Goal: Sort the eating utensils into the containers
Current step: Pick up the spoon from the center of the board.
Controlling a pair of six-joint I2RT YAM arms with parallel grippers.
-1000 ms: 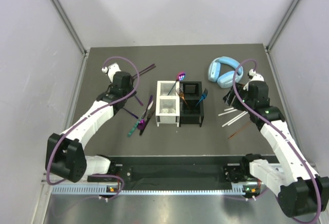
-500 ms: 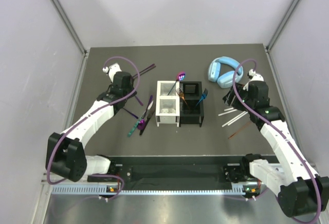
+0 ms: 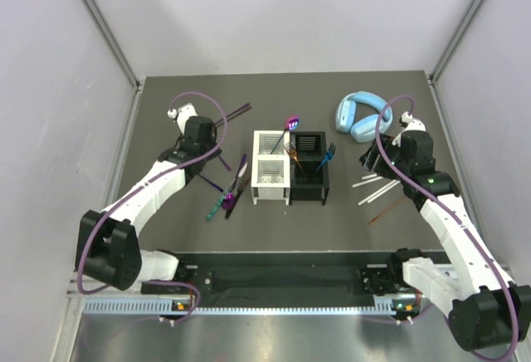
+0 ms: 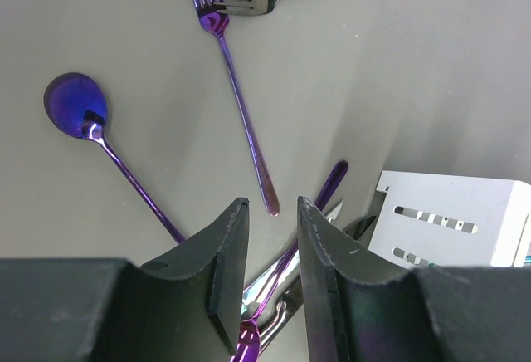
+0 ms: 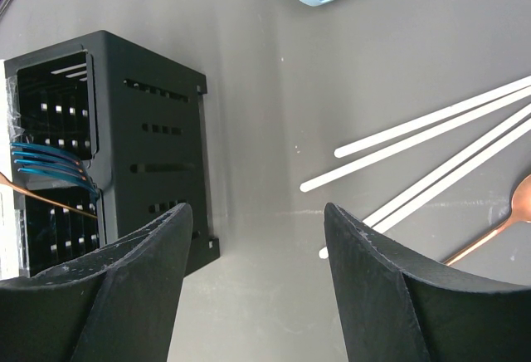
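From above, both arms reach forward, low over the table (image 3: 158,212). The white caddy (image 3: 270,194) stands to the right of the left gripper (image 3: 218,157), and the black caddy (image 3: 309,189) to the left of the right gripper (image 3: 371,161).

At the left wrist the jaws stand a narrow gap apart and hold nothing. The handle of a purple fork (image 4: 241,105) ends just ahead of the tips, and a blue-purple spoon (image 4: 75,105) lies to the left.

At the right wrist the jaws gape wide and empty over bare tabletop, with pale sticks (image 5: 431,138) to the right.

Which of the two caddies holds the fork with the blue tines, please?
The black caddy, right of the white caddy in the overhead view; the blue fork leans out over its rim.
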